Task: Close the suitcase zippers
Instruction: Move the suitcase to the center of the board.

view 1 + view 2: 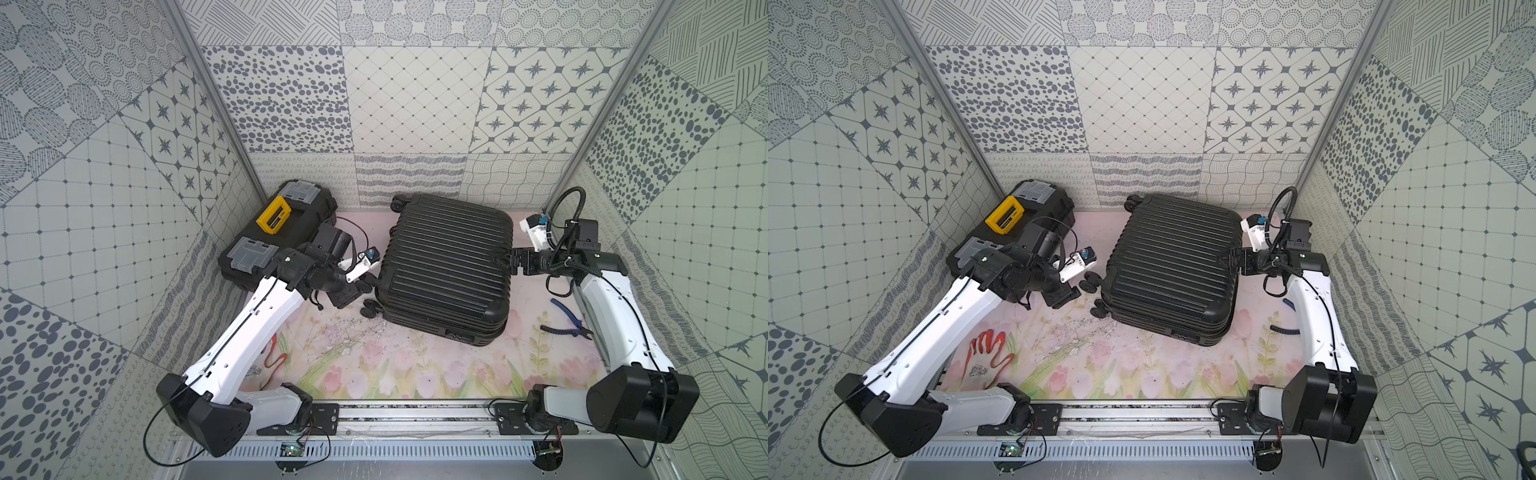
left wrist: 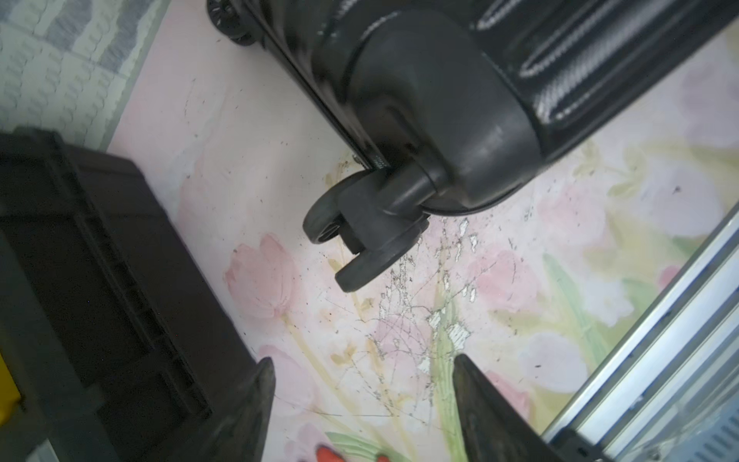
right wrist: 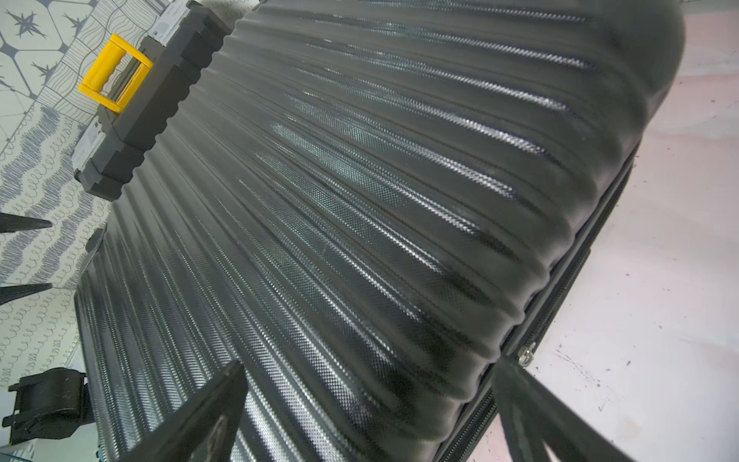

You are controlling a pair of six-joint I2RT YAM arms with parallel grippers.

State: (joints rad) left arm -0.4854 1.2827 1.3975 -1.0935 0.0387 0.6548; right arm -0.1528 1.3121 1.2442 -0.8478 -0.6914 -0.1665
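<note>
Now the suitcase (image 1: 446, 262) is seen lying flat, shells together, in the middle of the floral mat (image 1: 374, 365), its wheels turned toward the toolbox (image 1: 282, 232). The left gripper (image 2: 362, 360) is poised over the mat near a wheel, jaws parted wide, nothing caught between them. The right gripper (image 3: 370, 364) is spread wide across the suitcase's opposite edge. One finger is laid over the ribbed top, the other is set beside the zippers (image 3: 470, 422), close to a silver pull (image 3: 527, 354). No clamped hold can be made out there.
</note>
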